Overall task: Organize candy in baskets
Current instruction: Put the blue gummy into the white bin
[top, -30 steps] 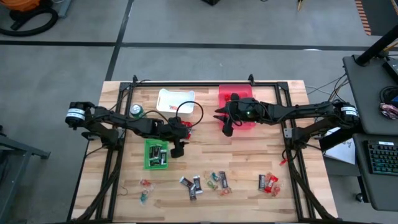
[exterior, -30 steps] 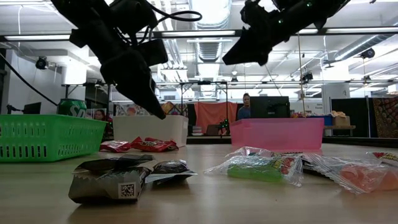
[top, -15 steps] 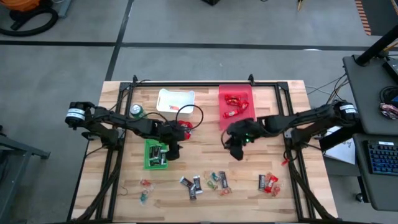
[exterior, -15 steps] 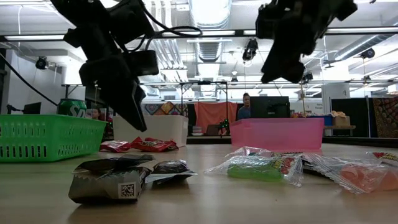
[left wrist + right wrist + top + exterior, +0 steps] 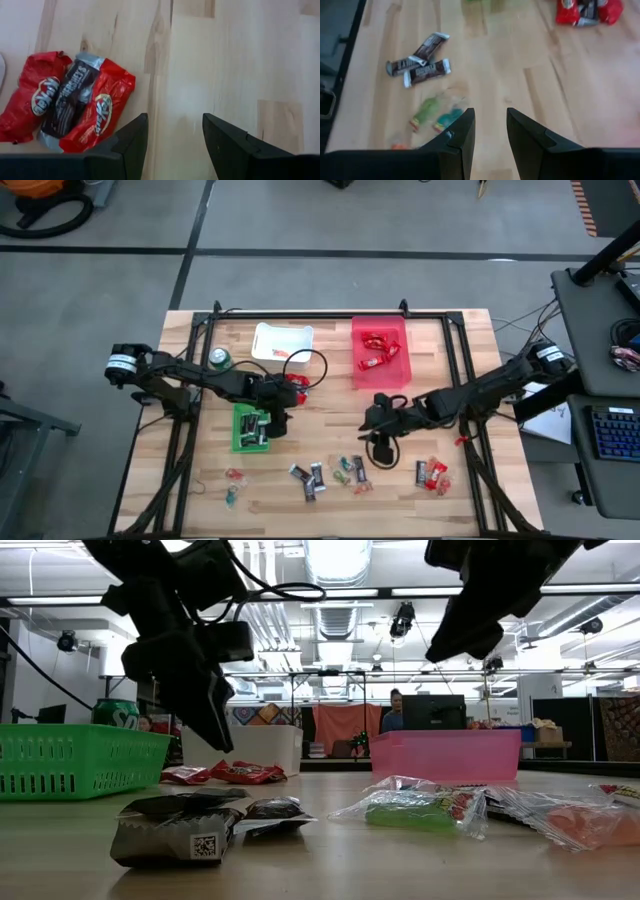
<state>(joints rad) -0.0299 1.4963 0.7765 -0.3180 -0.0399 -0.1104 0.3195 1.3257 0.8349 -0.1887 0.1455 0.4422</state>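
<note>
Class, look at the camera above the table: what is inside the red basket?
The red basket holds a few red-wrapped candies lying around its middle; the rest of its floor is bare. In the low view its pink wall hides the contents.

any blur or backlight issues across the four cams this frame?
Low view: both arms backlit to silhouettes by the ceiling lights; the dark-wrapped candy is sharp. Right wrist view: green candies near the right end effector smeared; dark bars readable. Left wrist view: crisp, logos legible on the red wrappers. High view: even light, no glare.
</note>
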